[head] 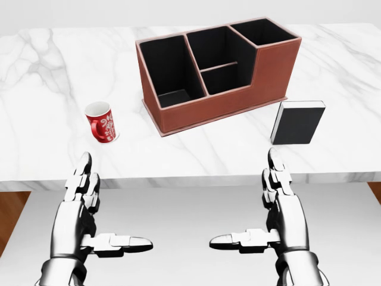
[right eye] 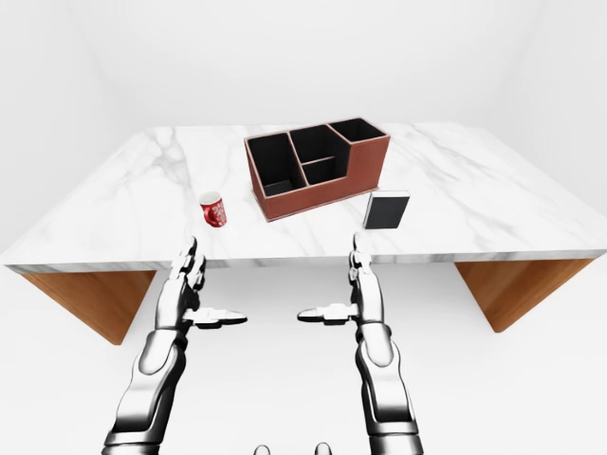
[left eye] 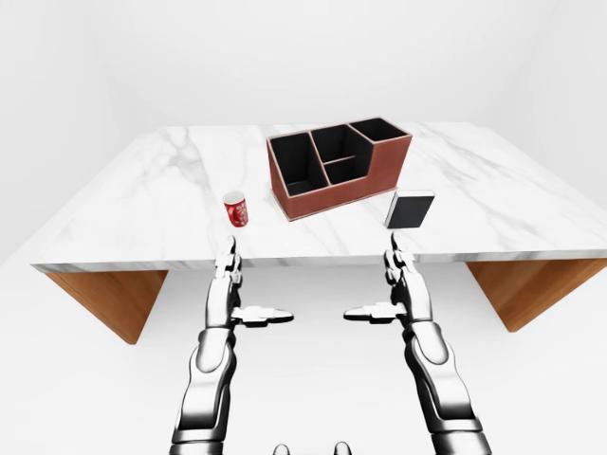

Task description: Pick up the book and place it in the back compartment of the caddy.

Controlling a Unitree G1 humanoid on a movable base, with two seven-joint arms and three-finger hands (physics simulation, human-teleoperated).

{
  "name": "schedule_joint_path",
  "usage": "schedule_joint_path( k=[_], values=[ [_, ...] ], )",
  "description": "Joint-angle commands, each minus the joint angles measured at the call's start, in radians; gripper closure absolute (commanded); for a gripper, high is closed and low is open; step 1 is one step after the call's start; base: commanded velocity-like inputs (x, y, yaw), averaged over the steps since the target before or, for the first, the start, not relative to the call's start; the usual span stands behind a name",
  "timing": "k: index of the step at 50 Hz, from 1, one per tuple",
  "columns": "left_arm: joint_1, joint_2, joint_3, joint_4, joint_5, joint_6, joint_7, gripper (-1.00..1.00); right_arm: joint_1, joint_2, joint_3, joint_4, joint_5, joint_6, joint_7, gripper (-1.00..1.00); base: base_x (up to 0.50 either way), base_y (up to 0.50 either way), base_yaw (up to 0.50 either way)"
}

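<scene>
A black book (head: 296, 123) with white page edges stands upright on the marble table (head: 196, 149), just right of the brown caddy (head: 223, 98). The caddy has several black-lined compartments, all empty as far as I see. My right hand (head: 262, 205) hovers open below the table's near edge, directly under the book, fingers straight and thumb out to the left. My left hand (head: 104, 205) is open too, at the same height on the left, below the red mug. Neither hand touches anything.
A red mug (head: 101, 122) with a white pattern stands on the table left of the caddy. The table's wooden supports (left eye: 114, 299) show at both sides under the marble top. White floor and walls surround it.
</scene>
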Motion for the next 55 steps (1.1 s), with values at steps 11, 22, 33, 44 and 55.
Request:
schedule_joint_path(
  k=[11,22,33,44,55],
  values=[
    [-0.003,0.022,0.04,-0.159,-0.006,0.08,-0.019,-1.0,0.026,-0.01,-0.016,-0.206,0.022,0.075,0.034,-1.0,0.0,0.0,0.0],
    [-0.012,0.03,0.062,-0.353,-0.022,0.08,-0.036,-1.0,0.015,-0.024,-0.054,-0.37,0.04,0.075,0.046,-1.0,0.0,0.0,0.0],
    [-0.042,0.043,0.097,-0.452,-0.049,0.08,-0.043,-1.0,-0.007,-0.038,-0.092,-0.503,0.029,0.075,0.048,-1.0,0.0,0.0,0.0],
    [-0.06,0.053,0.114,-0.505,-0.066,0.08,-0.046,-1.0,-0.025,-0.052,-0.141,-0.631,0.08,0.075,0.084,-1.0,0.0,0.0,0.0],
    [-0.068,0.057,0.122,-0.53,-0.073,0.08,-0.047,-1.0,-0.037,-0.068,-0.173,-0.713,0.089,0.075,0.102,-1.0,0.5,0.0,0.0]
  ],
)
